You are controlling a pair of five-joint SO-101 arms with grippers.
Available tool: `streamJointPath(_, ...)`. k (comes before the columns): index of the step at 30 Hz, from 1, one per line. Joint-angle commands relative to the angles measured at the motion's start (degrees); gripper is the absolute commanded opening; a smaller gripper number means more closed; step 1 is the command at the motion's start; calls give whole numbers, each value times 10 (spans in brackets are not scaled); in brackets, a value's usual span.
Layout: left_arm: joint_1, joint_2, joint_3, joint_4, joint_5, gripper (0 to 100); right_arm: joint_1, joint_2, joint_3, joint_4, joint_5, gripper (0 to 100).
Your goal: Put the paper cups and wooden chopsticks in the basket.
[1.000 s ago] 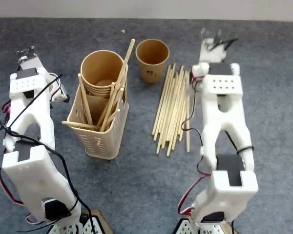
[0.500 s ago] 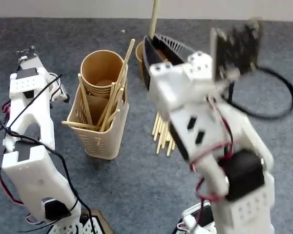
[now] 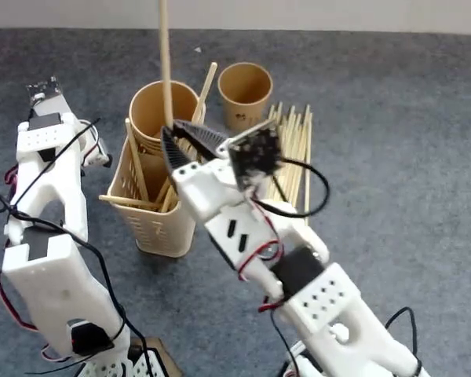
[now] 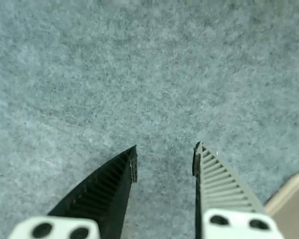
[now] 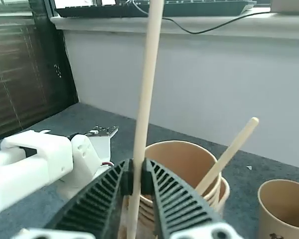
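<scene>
We find the right gripper (image 5: 137,174) clamped on one held chopstick (image 5: 148,74), which stands nearly upright between its jaws. In the high view this gripper is over the far end of the basket (image 3: 153,228), just above the stacked paper cups (image 3: 163,110) that stand inside it. Further leaning chopsticks (image 3: 135,165) rest in the basket at various angles, and one lies across its rim.

A lone paper cup (image 3: 244,94) stands upright on the grey carpet (image 3: 392,118), near the basket's far end but apart from it. Just beside that cup a bundle of loose chopsticks (image 3: 297,145) lies flat on the carpet, partly hidden by the right arm (image 3: 298,275).

We record the left gripper (image 4: 165,155) with its jaws parted and nothing between them, over bare carpet on the basket's left side.
</scene>
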Motion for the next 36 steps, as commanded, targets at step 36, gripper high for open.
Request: streamJointPath(36,18,-29,-2,-6,1,210,328,165,-223,484,34,135)
